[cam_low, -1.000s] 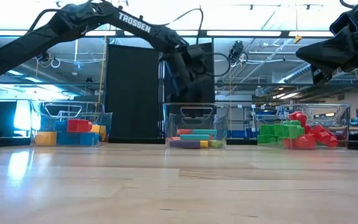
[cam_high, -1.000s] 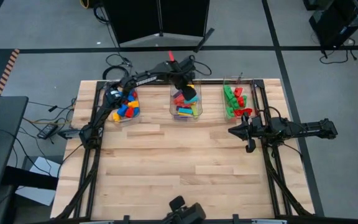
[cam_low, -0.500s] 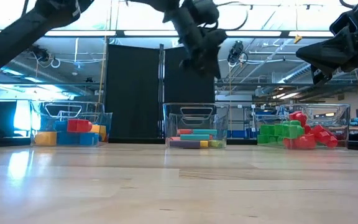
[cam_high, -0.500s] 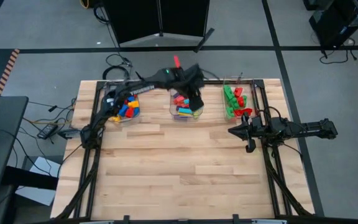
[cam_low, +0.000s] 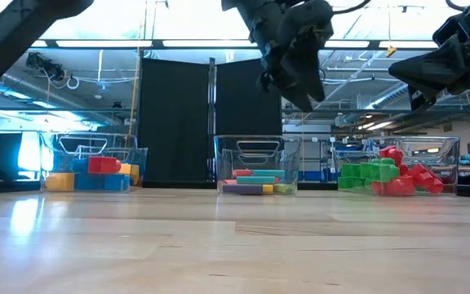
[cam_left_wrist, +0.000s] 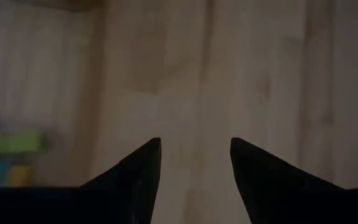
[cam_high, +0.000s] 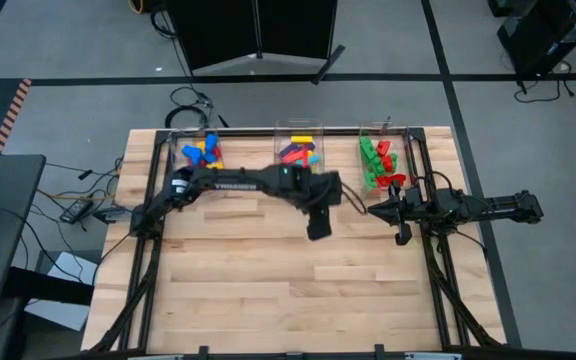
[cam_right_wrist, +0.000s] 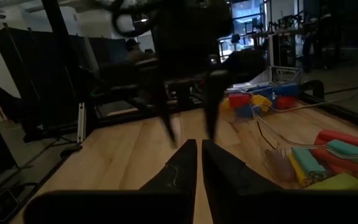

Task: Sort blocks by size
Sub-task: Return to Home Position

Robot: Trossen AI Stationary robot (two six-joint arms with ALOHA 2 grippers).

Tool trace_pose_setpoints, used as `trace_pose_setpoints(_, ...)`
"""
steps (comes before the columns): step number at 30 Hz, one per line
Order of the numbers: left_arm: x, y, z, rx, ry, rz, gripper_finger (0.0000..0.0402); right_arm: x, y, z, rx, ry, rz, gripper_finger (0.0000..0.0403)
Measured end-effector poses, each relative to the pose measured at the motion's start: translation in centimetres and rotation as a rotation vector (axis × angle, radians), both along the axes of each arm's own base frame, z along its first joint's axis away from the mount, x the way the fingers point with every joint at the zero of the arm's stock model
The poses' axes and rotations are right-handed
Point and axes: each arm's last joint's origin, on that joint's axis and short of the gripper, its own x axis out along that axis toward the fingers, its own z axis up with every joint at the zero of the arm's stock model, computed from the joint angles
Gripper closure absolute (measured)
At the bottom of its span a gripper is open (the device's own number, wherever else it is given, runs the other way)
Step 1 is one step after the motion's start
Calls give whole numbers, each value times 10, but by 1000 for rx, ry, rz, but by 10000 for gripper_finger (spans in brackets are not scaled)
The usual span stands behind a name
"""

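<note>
High view, left gripper (cam_high: 318,228): it hangs over bare wood mid-table, with the arm stretched out across in front of the bins. The left wrist view shows the jaws spread apart with only planks between them, so it's empty.
Right gripper (cam_high: 373,211): parked at the right edge, pointing in toward the left one, near it but apart. Jaws look pressed together, holding nothing.
Which way the blocks (cam_high: 298,155) lie: all toward the far edge from your left gripper. I can't spot a loose one on the wood.
Left bin (cam_low: 72,151): a mix of chunky red, blue and yellow ones.
Middle bin (cam_low: 255,147): the long ones, lying flat, nearest your left gripper.
Right bin (cam_low: 441,151): green and red, heaped up, closest to the right arm.
Next move, my guess: sorting looks done, so you're just folding the left arm back. Watch that gap to the right gripper.
Table (cam_high: 268,290): pale wooden planks, flat, framed by dark rails.
Room: black partition (cam_low: 178,122) behind the bins, grey floor, cables trailing off the left side.
</note>
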Motion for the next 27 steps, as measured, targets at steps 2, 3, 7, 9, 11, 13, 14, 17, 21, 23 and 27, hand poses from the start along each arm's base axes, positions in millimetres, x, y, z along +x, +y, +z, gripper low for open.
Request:
trace_pose_setpoints(2, -2, -12, -5, -1, -10, -24, 200, 0, 0, 0, 0, 0, -1, 368)
trace_pose_setpoints(3, -3, -17, -4, -1, -30, -34, 200, 0, 0, 0, 0, -1, 0, 369)
trace_pose_setpoints(7, -23, -26, -4, -18, -79, -33, 200, 0, 0, 0, 0, -1, 0, 371)
trace_pose_setpoints(9, -41, -25, -5, -22, -116, -20, 200, 0, 0, 0, 0, -1, 0, 371)
trace_pose_setpoints(11, -66, -25, -8, -30, -138, 0, 200, 0, 0, 0, 0, -3, -1, 369)
trace_pose_setpoints(13, -93, -25, -9, -45, -195, 15, 200, 0, 0, 0, 0, -3, -1, 367)
trace_pose_setpoints(14, -109, -25, -10, -54, -222, 21, 200, 0, 0, 0, 0, -4, -1, 366)
trace_pose_setpoints(17, -155, -26, -17, -71, -317, 26, 200, 0, 0, 0, 0, -2, 0, 364)
trace_pose_setpoints(21, -216, -24, -28, -90, -425, 34, 200, 0, 0, 0, 0, -2, -2, 365)
trace_pose_setpoints(23, -243, -23, -35, -96, -475, 36, 200, 0, 0, 0, 0, 0, -1, 367)
trace_pose_setpoints(27, -289, -21, -46, -122, -590, 48, 200, 0, 0, 0, 0, 0, -2, 370)
